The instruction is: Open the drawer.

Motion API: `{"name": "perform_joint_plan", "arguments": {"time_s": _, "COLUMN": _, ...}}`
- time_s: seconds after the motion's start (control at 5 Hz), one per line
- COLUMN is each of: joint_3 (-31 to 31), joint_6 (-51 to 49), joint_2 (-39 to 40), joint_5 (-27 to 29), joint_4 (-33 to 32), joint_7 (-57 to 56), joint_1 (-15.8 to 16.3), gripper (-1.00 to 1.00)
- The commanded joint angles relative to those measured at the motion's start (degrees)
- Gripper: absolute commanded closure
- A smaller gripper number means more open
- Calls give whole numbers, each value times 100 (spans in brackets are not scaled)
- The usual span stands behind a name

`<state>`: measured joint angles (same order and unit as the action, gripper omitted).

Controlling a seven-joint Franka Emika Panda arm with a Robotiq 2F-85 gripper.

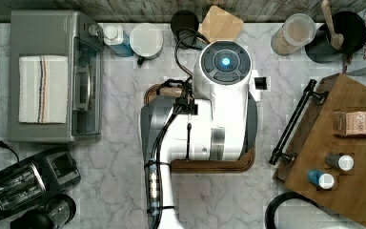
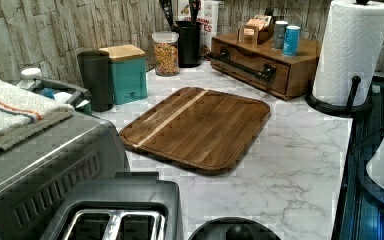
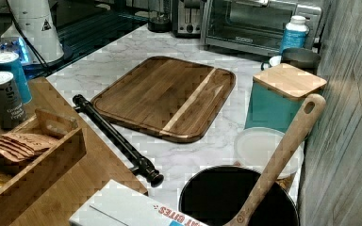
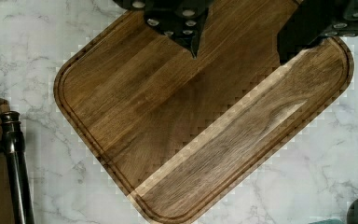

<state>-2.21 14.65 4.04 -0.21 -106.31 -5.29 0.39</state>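
Observation:
The wooden drawer [image 2: 254,73] sits flush in its box cabinet [image 1: 343,143] at the top view's right, with a long black bar handle [image 1: 295,121] across its front. That handle [image 3: 118,140] also runs along the cabinet edge in the right view, and the handle [image 4: 15,163] shows at the rim of the wrist view. My gripper [image 4: 238,53] hangs open above the cutting board [image 4: 200,116], nothing between its black fingertips [image 4: 193,44]. It is well apart from the handle. The white arm [image 1: 219,95] covers the board's middle in the top view.
On the cabinet stand two cans [image 2: 285,36] and a small tray of packets [image 3: 23,146]. A paper towel roll [image 2: 352,50] stands near the cabinet. A teal canister [image 2: 129,72], cereal jar [image 2: 166,52], utensil pot [image 1: 336,36], toaster oven [image 1: 52,76] and toaster [image 1: 24,183] line the counter.

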Motion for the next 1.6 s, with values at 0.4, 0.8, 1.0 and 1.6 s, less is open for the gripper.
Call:
{"name": "perform_joint_plan", "arguments": {"time_s": 0.4, "joint_3": -109, "joint_6": 699, "joint_2": 5, "joint_5": -245, "joint_4": -431, "joint_7": -477, "joint_1": -120, "gripper": -100}}
{"name": "perform_joint_plan", "arguments": {"time_s": 0.8, "joint_3": -429, "joint_6": 846, "joint_2": 484, "joint_5": -250, "joint_4": -142, "joint_7": -1393, "joint_1": -510, "gripper": -100}}
{"name": "perform_joint_plan", "arguments": {"time_s": 1.0, "joint_3": -604, "joint_6": 936, "joint_2": 651, "joint_5": -428, "joint_4": -35, "joint_7": -1770, "joint_1": -664, "gripper": -100}}
{"name": "perform_joint_plan", "arguments": {"time_s": 1.6, "joint_3": -929, "joint_6": 1542, "joint_2": 843, "joint_5": -1067, "joint_4": -175, "joint_7": -2169, "joint_1": -994, "gripper": -100}}
